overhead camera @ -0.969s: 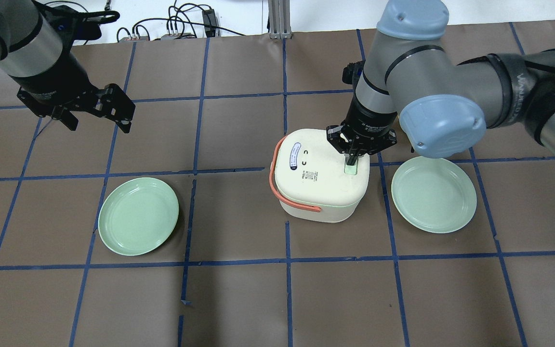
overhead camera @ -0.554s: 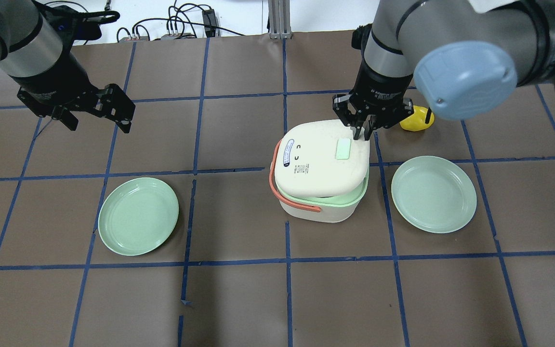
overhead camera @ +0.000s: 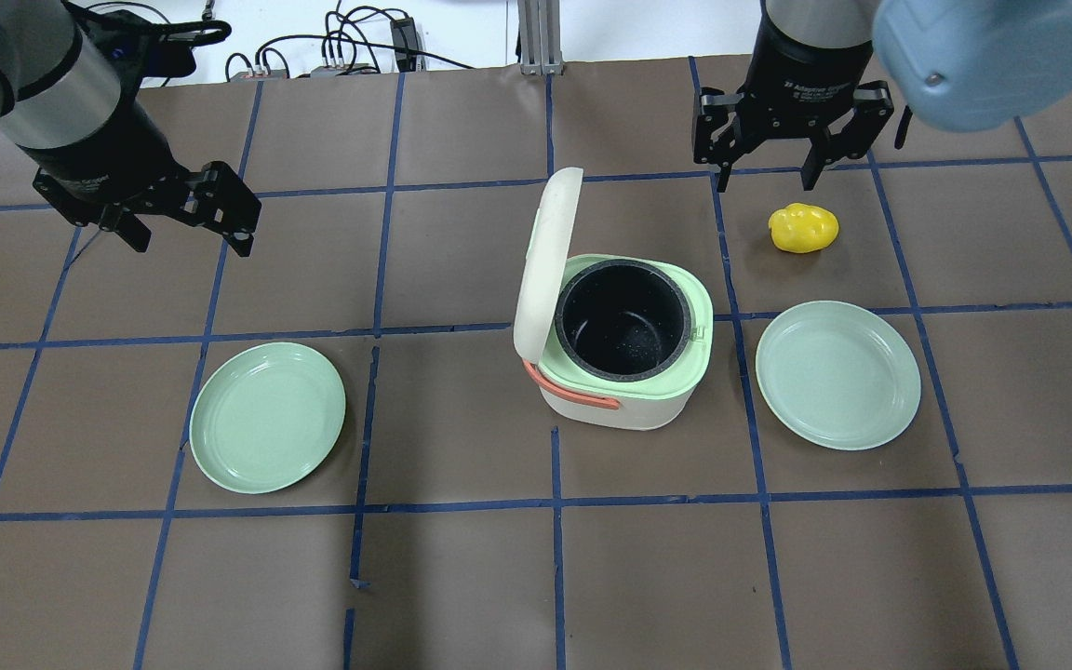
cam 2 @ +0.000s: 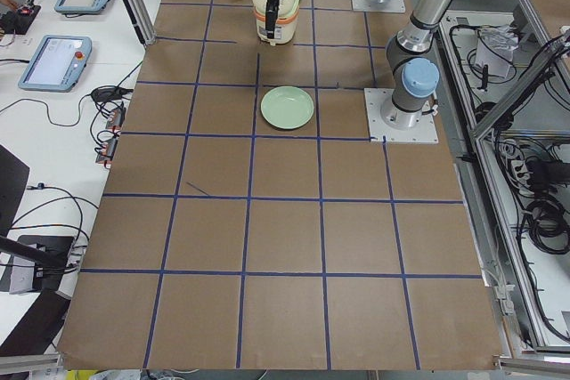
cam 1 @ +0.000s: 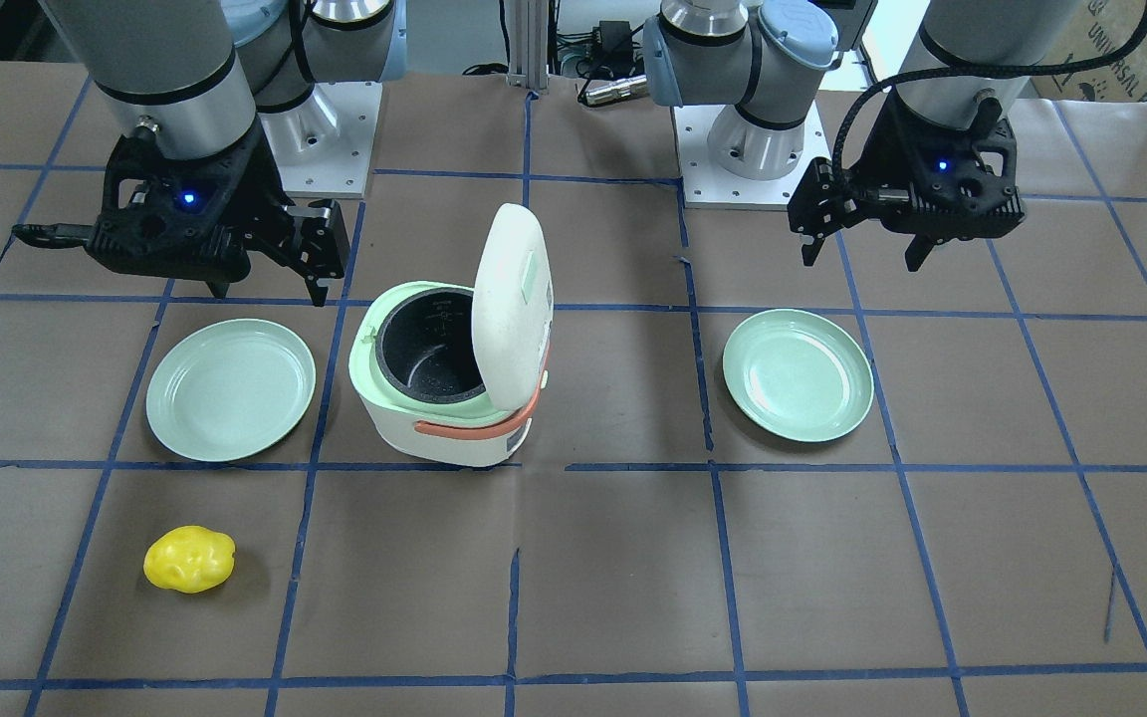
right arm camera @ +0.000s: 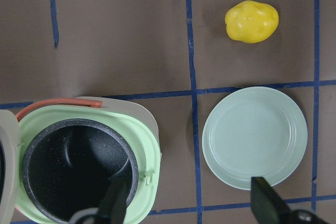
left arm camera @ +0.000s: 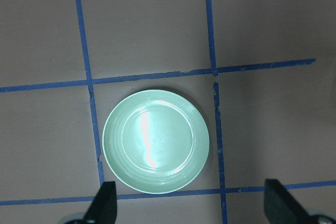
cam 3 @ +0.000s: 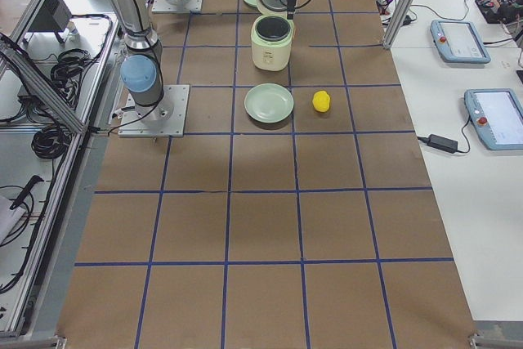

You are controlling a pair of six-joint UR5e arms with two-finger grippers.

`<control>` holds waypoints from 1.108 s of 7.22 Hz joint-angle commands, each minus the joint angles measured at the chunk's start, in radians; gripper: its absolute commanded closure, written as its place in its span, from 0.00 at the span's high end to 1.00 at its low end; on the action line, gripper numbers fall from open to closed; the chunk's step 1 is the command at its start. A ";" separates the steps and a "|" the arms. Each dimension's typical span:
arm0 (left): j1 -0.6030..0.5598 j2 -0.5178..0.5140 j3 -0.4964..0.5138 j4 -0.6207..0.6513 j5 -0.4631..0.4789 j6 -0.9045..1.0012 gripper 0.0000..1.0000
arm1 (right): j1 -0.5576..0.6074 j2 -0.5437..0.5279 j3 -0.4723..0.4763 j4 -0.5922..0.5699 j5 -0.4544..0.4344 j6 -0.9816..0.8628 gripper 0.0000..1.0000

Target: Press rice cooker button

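The rice cooker (overhead camera: 620,405) stands mid-table, white with a mint-green rim and a coral handle (overhead camera: 573,391). Its lid (overhead camera: 543,261) stands upright and open, and the black inner pot (overhead camera: 624,321) is bare and empty. In the front view the cooker (cam 1: 434,433) shows a pale green button (cam 1: 531,277) on the lid's outer face. My right gripper (overhead camera: 768,177) is open and empty, raised beyond the cooker; in its wrist view (right arm camera: 190,208) the cooker's rim (right arm camera: 149,145) lies lower left. My left gripper (overhead camera: 190,237) is open and empty, far to the left.
A mint-green plate (overhead camera: 837,374) lies right of the cooker and another (overhead camera: 267,416) lies left, under my left gripper (left arm camera: 191,208). A yellow lumpy object (overhead camera: 804,228) lies just below my right gripper. Blue tape lines grid the brown table cover.
My right gripper rose off the lid's button, drew back beyond the cooker and opened. The lid swung from closed to fully upright. My left arm did not move.
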 commanded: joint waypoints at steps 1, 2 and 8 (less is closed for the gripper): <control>0.000 0.000 0.000 0.000 0.000 0.000 1.00 | -0.019 -0.003 0.005 0.008 0.021 -0.033 1.00; 0.000 0.000 0.000 0.000 0.000 0.000 1.00 | -0.023 -0.006 0.019 0.017 0.026 -0.036 1.00; 0.000 0.000 0.000 0.000 0.000 0.001 1.00 | -0.025 -0.006 0.030 0.009 0.027 -0.075 1.00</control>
